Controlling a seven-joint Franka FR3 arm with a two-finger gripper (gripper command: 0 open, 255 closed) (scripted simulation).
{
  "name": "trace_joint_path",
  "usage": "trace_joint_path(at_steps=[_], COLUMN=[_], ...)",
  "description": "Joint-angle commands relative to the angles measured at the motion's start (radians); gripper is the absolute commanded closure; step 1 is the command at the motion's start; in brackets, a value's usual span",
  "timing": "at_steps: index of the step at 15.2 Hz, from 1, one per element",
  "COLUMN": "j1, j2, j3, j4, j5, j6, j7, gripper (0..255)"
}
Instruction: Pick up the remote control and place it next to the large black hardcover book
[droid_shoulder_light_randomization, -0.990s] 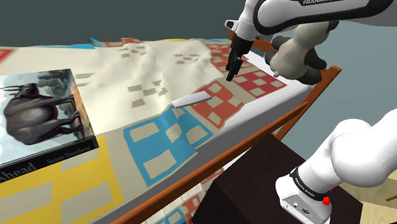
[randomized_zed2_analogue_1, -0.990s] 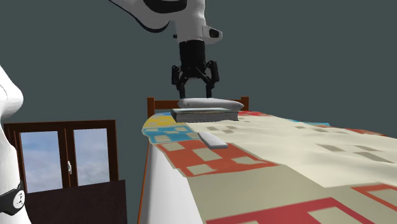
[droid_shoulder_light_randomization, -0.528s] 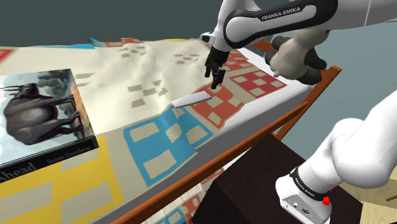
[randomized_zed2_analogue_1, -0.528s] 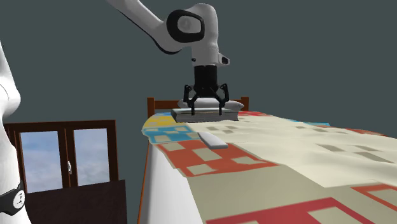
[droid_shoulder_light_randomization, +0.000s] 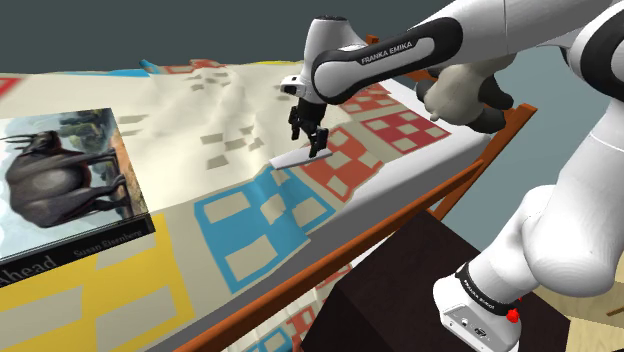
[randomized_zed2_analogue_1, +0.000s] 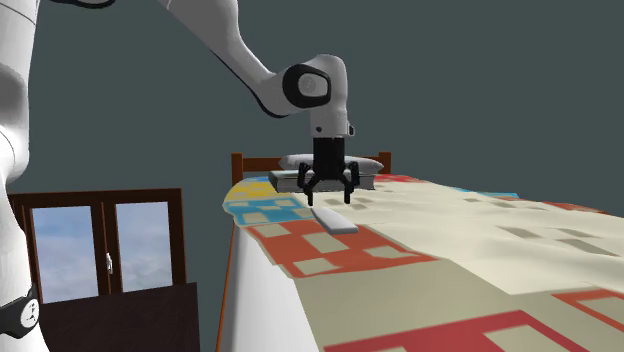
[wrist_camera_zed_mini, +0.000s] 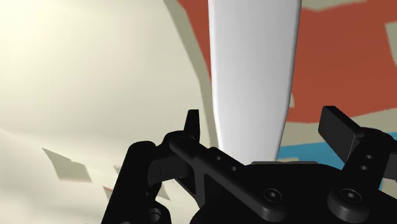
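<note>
While the large book (droid_shoulder_light_randomization: 60, 190) with a dark animal on its cover lies well apart at nine o'clock on the patchwork bedspread (droid_shoulder_light_randomization: 240, 215), the pale grey remote control (droid_shoulder_light_randomization: 298, 156) rests flat on a red patch. Just above it, at one o'clock, the gripper (droid_shoulder_light_randomization: 312, 140) hangs with fingers spread wide. In the wrist view the remote runs between them, untouched.

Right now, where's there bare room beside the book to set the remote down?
Free: the cream quilt between the book and the remote, and the blue squares between the book and the stand. It is crowded at the remote, where the open gripper hangs over it.
</note>
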Motion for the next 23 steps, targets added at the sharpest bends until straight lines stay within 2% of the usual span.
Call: trace_joint_path(at_steps=[1,6,14,15,23], j1=[0.001,0.000,0.000,0.000,0.000], j2=[0.017,0.051,0.051,0.051,0.051], j3=[0.002,0.002,0.002,0.002,0.002], j4=[-0.006,-0.027,-0.027,-0.027,-0.027], j5=[-0.001,0.000,0.000,0.000,0.000], j6=[0.023,0.077,0.077,0.077,0.077], j7=[-0.011,-0.012,-0.012,-0.012,-0.012], gripper=[0,0,0,255,255])
